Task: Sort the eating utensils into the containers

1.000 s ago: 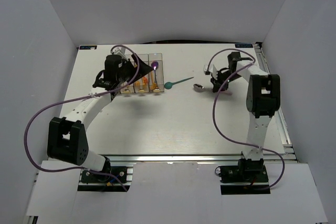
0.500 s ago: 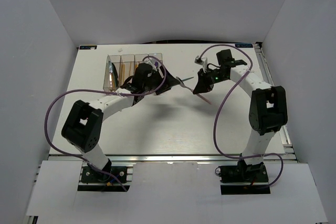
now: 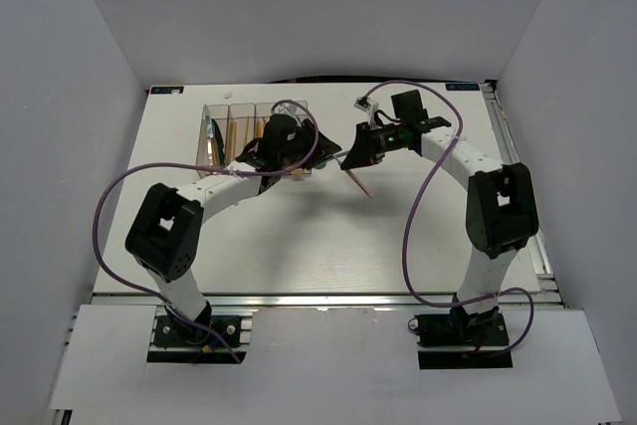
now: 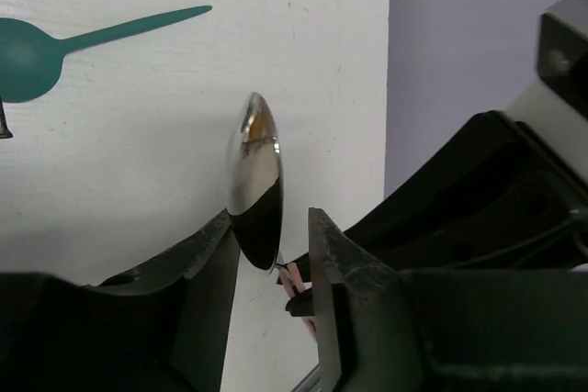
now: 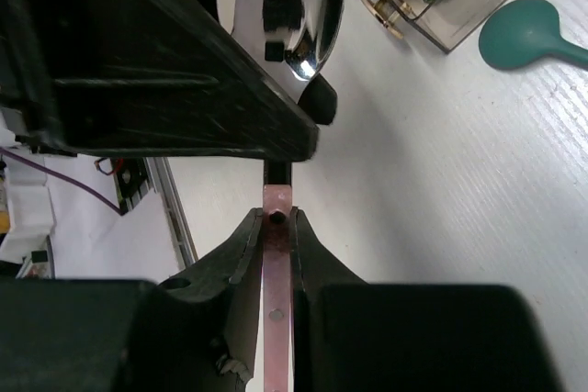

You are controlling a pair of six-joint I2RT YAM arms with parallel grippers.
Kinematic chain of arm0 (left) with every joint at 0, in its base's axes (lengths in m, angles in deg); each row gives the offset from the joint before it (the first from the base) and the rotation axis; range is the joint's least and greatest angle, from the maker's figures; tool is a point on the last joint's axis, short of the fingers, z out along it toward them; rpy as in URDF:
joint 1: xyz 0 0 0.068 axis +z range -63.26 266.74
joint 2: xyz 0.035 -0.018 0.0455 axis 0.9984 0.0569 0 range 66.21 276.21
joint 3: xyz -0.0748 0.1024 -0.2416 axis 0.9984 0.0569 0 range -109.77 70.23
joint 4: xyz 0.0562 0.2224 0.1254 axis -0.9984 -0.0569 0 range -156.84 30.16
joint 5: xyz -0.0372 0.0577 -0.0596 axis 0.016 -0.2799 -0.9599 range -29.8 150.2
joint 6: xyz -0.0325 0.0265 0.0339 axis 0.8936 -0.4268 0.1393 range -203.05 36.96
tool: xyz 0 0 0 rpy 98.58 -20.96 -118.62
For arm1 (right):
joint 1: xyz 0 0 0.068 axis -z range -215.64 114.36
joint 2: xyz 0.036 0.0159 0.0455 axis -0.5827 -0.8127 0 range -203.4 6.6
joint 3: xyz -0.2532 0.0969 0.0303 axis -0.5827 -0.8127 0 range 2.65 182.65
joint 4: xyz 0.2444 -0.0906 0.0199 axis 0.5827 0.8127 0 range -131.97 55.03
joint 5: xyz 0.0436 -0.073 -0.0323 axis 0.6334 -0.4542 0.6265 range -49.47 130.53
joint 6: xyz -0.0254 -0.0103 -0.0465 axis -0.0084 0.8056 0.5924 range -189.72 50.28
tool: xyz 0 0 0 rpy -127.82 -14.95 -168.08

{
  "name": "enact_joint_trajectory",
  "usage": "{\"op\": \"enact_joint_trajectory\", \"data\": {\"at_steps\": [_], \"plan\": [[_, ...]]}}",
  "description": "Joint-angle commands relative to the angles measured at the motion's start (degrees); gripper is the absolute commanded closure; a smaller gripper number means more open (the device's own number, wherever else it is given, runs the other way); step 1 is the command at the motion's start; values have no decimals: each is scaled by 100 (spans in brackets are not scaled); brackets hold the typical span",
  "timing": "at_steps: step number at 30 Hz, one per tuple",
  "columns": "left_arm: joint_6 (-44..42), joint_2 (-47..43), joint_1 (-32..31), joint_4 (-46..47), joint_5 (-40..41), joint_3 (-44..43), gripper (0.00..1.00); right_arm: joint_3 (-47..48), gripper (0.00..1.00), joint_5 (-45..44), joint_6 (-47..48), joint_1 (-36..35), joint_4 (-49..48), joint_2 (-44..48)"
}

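Our left claw stands half-open astride the spoon bowl, not pinching yet; our right claw clamps its pink handle, spoon's length running claw to claw.

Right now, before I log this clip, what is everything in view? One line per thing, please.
table: one, white, under everything.
containers: one row of four joined bins, clear, far left part of the table.
utensils in the bins: count unclear, orange and darker ones show, inside the bins.
teal spoon: one, teal, flat on the table beside the bins.
metal-bowled spoon: one, shiny bowl with pink handle, held in the air between the two hands.
cables: two, purple, one looping along each arm.
left hand: black, fingers apart on either side of the spoon's bowl.
right hand: black, shut on the pink handle.
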Motion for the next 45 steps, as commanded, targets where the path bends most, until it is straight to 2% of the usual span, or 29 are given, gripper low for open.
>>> {"op": "enact_joint_trajectory", "data": {"at_steps": [1,6,8,11,13,14,18,19,22,25,30,36,39,41,42,43,45], "plan": [[135,31,-97,101,-140,-214,56,-24,100,47,-452,-71,-609,321],[170,93,-106,163,-254,-249,78,-7,96,-24,-566,-80,-820,303],[153,119,-106,163,-263,-258,83,11,93,11,-549,-89,-838,268],[-31,110,-89,119,-229,-319,97,29,78,81,-330,-89,-769,277],[-389,101,-71,-56,-132,-529,100,46,54,116,-40,-71,-680,312],[-497,110,-27,-275,-106,-626,100,72,11,108,65,-71,-549,329],[-1094,137,297,-802,-158,-1048,100,37,11,152,549,77,-338,487],[-1478,206,403,-935,-167,-1162,100,29,11,108,846,113,-259,514],[-1937,513,1008,-1550,-368,-1794,100,-94,11,12,1417,306,-30,672],[-2350,986,1352,-2086,-448,-2567,100,-182,11,-6,1858,473,163,795],[-2870,1761,1511,-2755,-177,-3824,100,-314,11,-138,2141,640,76,927],[-2985,2544,1546,-2860,-140,-4599,100,-358,11,-217,2315,676,58,910],[-3003,2720,1538,-2948,-184,-4766,100,-349,11,-759,2858,676,-3,831],[-3011,2712,1538,-2984,-176,-4705,84,-184,11,-1033,3456,676,92,647],[-3011,2677,1538,-3001,-158,-4662,78,-69,10,-1026,4399,676,267,550],[-3003,2642,1546,-3019,-97,-4574,65,54,11,-991,4904,685,478,332],[-2994,2580,1538,-3028,-35,-4503,52,493,11,-781,5880,676,1190,102]]}}
